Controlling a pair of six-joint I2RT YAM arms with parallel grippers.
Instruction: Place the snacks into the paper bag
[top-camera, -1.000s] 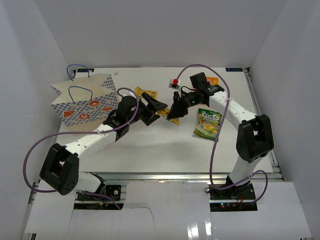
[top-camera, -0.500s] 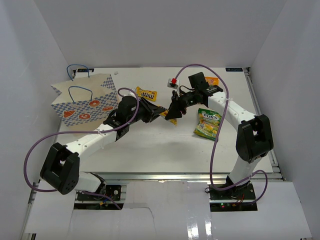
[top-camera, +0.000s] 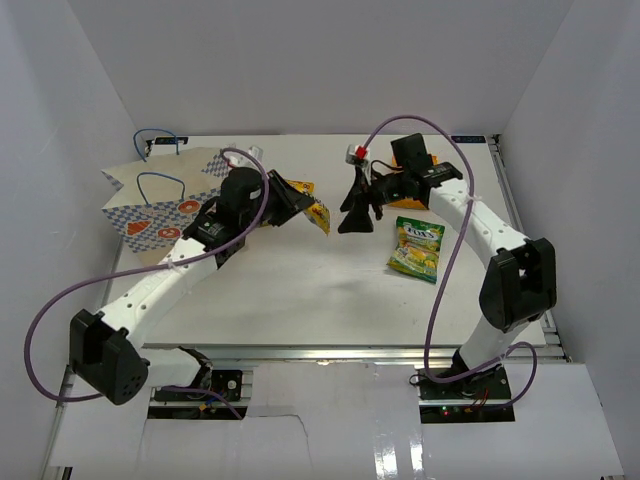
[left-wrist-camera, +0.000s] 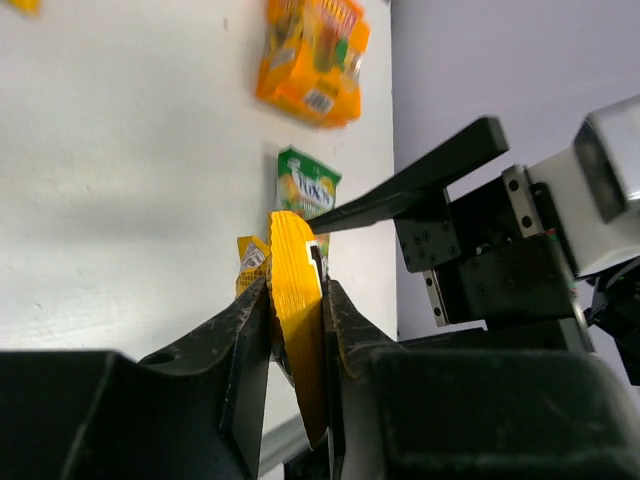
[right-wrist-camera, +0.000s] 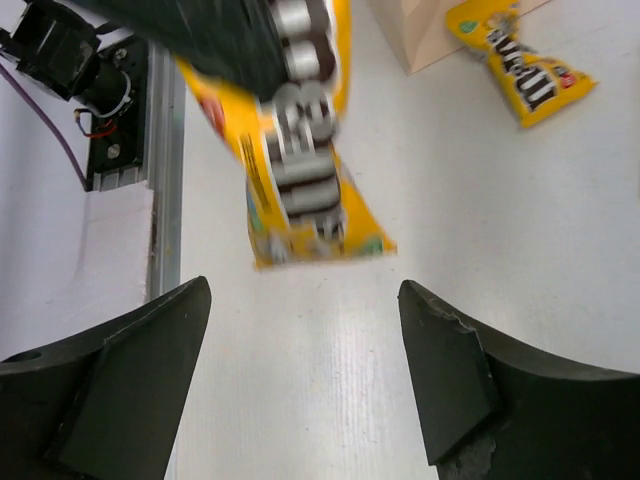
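The left pincer (left-wrist-camera: 296, 300) pinches a small yellow candy packet (left-wrist-camera: 290, 245); the right pincer (right-wrist-camera: 300, 375) gapes empty. Release inside the blue-checkered paper bag (top-camera: 160, 212), upper left.

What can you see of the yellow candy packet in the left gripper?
The candy packet is small and glossy yellow with dark lettering. The left gripper is shut on it, clamping its upper part, so it hangs tilted above the table, touching nothing else. The open right gripper sits close by, apart from it.
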